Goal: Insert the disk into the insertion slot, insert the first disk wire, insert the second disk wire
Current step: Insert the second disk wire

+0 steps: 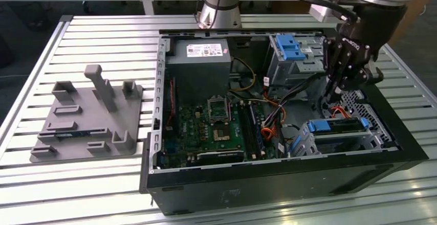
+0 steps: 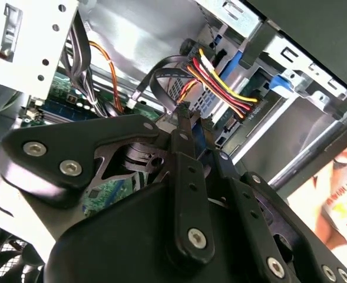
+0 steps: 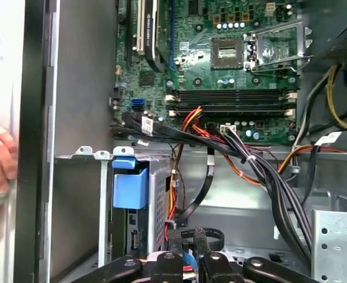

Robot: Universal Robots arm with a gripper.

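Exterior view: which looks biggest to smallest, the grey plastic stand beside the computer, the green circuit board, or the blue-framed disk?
1. Grey plastic stand, largest.
2. Green circuit board, somewhat smaller, partly covered by cables.
3. Disk, clearly smallest, sitting in the insertion slot.

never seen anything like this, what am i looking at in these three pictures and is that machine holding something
It is a robot arm working inside an open computer case that lies on a slatted metal table. The exterior view comes from a camera off the arm; both wrist views come from cameras riding near the arm's wrist, looking past its pincer.

In the exterior view the pincer hangs inside the case, just above the disk, a dark drive in a blue carrier that already sits in the insertion slot, a low metal cage. Beside the case lies a grey fixture tray.

In the second wrist view the fingers seem closed on a black cable near the disk's end.
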